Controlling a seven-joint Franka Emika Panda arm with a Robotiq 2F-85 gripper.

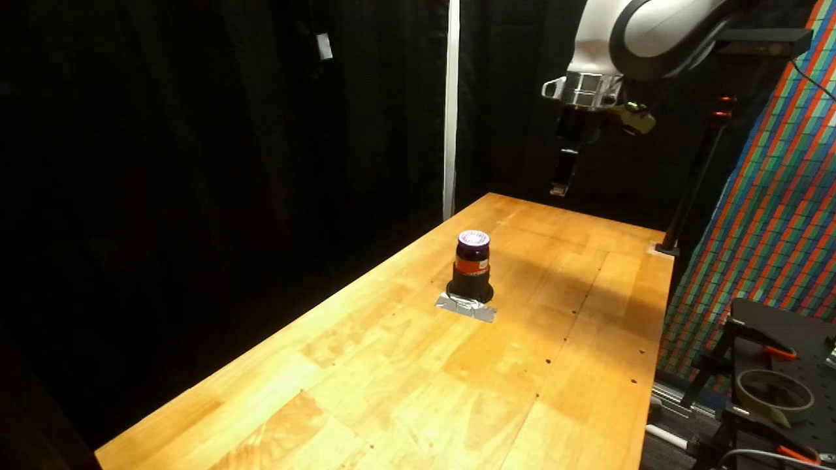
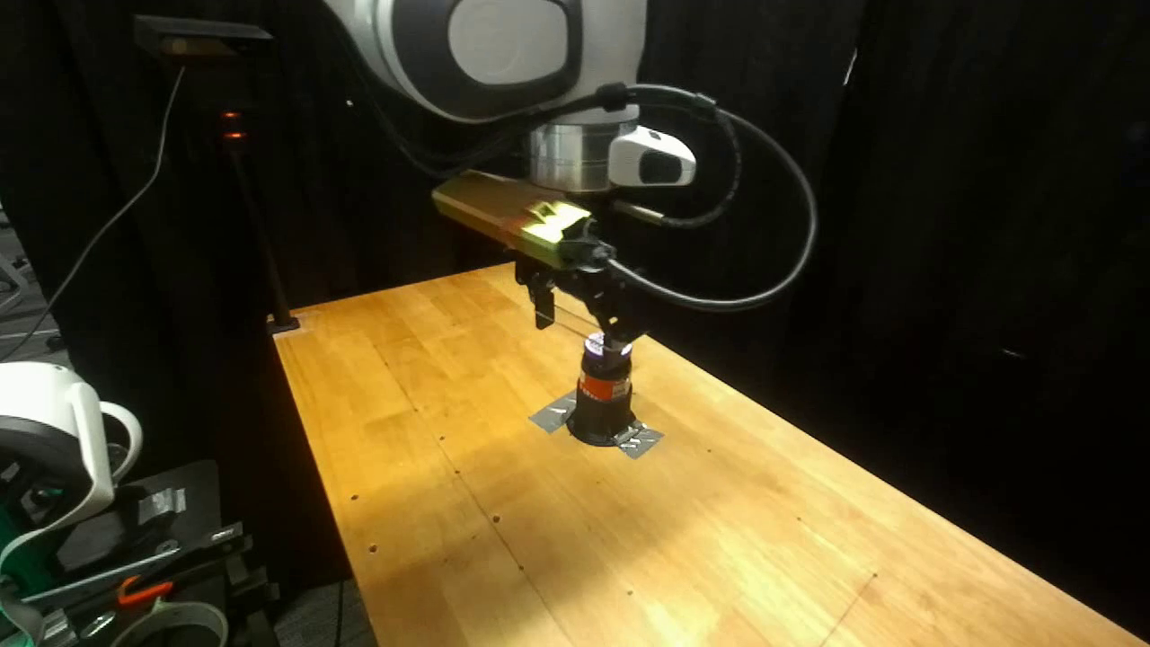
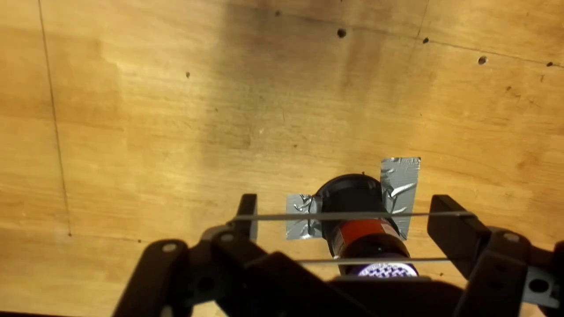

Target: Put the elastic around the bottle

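Note:
The small dark bottle has a purple-and-white cap top and an orange-red band. It stands upright in a black holder taped to the table. The bottle also shows in an exterior view and the wrist view. My gripper is open, with the elastic stretched between its two fingers as two parallel strands. In an exterior view my gripper hangs higher than the bottle and apart from it; in an exterior view one finger of the gripper overlaps the cap. The elastic is not around the bottle.
Grey tape strips hold the holder on the wooden table. A thin black post stands at the table's corner. A side cart with a tape roll and clamps stands beside the table. A cable loops from the wrist.

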